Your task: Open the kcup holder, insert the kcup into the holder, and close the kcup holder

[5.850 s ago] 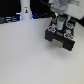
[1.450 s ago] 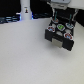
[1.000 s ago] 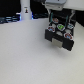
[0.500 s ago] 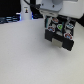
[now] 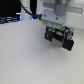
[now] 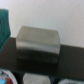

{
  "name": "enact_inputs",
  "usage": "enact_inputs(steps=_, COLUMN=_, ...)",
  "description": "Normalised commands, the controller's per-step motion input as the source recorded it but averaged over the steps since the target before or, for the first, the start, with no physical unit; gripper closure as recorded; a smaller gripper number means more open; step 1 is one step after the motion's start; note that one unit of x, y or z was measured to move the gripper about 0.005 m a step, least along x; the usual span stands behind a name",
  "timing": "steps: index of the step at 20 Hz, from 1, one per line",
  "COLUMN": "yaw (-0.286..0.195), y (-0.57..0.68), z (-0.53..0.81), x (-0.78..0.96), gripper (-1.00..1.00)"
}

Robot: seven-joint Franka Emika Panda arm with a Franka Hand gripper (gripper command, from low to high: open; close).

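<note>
While blurred, kcup holder (image 5: 60, 36) contents indistinct.

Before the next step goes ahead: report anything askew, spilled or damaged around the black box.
Nothing stands out. The kcup holder sits flat on the white table under the arm, with no spill or damage showing. Both views are blurry, so fine detail cannot be judged.

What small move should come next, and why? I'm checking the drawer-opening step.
Probably lower the tool a little onto the kcup holder. In the exterior view it hangs just above the holder's top, and the wrist view shows the dark box close below. Whether the tool is open is unclear.
</note>
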Motion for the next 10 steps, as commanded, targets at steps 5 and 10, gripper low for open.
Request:
enact_inputs(steps=5, yaw=0.162, y=0.3, z=-0.24, x=-0.02, gripper=-1.0)
enact_inputs(steps=10, yaw=0.2, y=0.3, z=-0.14, x=-0.09, gripper=-1.0)
